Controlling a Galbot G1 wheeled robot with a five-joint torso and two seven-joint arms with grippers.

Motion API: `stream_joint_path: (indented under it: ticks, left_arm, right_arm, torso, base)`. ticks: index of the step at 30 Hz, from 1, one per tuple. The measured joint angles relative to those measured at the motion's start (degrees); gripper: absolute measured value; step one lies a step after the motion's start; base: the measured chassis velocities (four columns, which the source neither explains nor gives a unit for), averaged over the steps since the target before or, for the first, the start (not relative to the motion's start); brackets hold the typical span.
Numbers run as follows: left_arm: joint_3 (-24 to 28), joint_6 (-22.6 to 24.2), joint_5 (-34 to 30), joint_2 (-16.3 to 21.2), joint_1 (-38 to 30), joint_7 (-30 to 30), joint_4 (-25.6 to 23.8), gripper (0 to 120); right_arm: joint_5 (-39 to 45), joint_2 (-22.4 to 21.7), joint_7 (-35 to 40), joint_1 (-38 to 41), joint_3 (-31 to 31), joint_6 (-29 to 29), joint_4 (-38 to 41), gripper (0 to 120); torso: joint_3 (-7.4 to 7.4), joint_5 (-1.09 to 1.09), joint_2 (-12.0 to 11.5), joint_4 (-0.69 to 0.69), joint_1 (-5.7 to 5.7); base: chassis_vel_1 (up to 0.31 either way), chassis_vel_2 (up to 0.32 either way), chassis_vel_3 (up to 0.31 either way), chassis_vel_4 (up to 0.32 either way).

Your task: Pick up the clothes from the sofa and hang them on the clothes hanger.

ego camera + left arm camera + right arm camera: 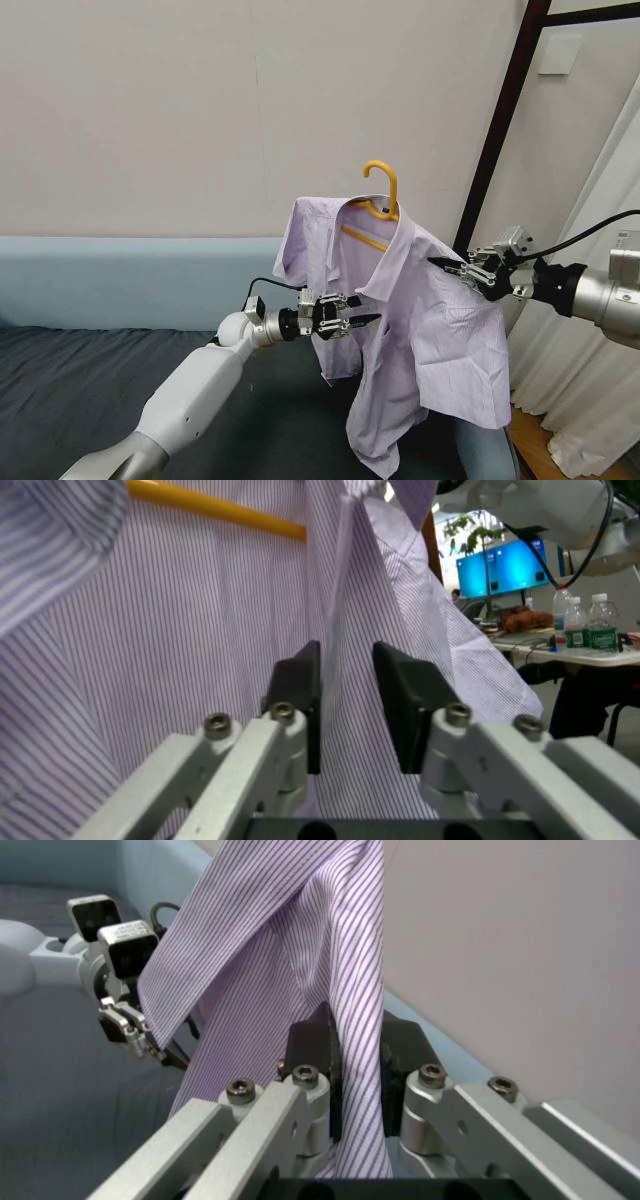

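Head view shows the purple striped shirt (420, 300) draped crookedly over a yellow hanger (382, 190) at centre frame, above the dark sofa (100, 380). The right gripper (445, 265) is clamped on the shirt's shoulder at right of centre. The left gripper (362, 321) sits against the front edge lower down, and I cannot tell whether it grips. The hook rests on nothing visible, so a slipping pinch would likely drop shirt and hanger together. No brand or writing is legible, and the labels on the distant bottles (588, 626) are too small to read.
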Motion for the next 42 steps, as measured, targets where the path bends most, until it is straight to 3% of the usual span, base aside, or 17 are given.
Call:
stream_joint_path:
  ticks: [6,12,20,28,37,40,42]
  left_arm:
    - [-0.44,-0.53,-0.58,1.72,-0.30,-2.27,-3.09,0]
    - [-1.88,-4.20,2.68,2.15,-4.17,-6.33,-4.88,0]
    - [-2.89,-7.19,9.94,2.42,-7.97,-4.98,-3.18,0]
    - [-2.67,-8.47,11.92,0.63,-4.62,-5.48,-2.96,0]
    - [-2.51,-10.81,10.36,0.82,-0.17,-14.07,-4.83,0]
    - [-3.49,-11.32,9.74,2.76,3.28,-15.55,-7.39,15]
    - [-4.08,-11.49,9.62,3.40,4.68,-15.65,-8.41,19]
  right_arm:
    - [1.04,-0.64,0.64,0.20,0.07,0.92,0.00,7]
    - [6.90,-1.65,1.16,1.15,0.22,0.67,0.41,7]
    - [13.19,-2.74,1.08,2.08,1.38,-2.04,0.32,7]
    - [17.06,-3.55,2.62,2.12,2.34,-3.45,0.45,7]
    - [16.38,-3.52,6.00,1.60,2.11,-4.56,0.85,7]
    - [16.51,-3.22,12.80,1.44,1.49,-5.05,1.53,7]
    - [16.55,-3.03,15.10,1.40,1.38,-5.24,1.73,7]
  torso:
    - [0.00,-0.01,0.00,0.00,0.00]
    - [0.00,-0.01,0.00,-0.01,0.00]
    - [0.00,0.00,0.00,0.00,0.00]
    - [0.00,-0.01,0.00,-0.01,0.00]
    - [-0.01,0.00,0.00,-0.01,0.00]
    - [0.00,0.00,0.00,0.00,0.00]
    - [0.00,0.00,0.00,0.01,0.00]
  base:
    - [0.000,0.000,0.000,0.000]
    - [0.000,0.000,0.000,0.000]
    - [0.000,0.000,0.000,0.000]
    - [0.000,0.000,0.000,0.000]
    - [0.000,0.000,0.000,0.000]
    - [0.000,0.000,0.000,0.000]
    - [0.000,0.000,0.000,0.000]
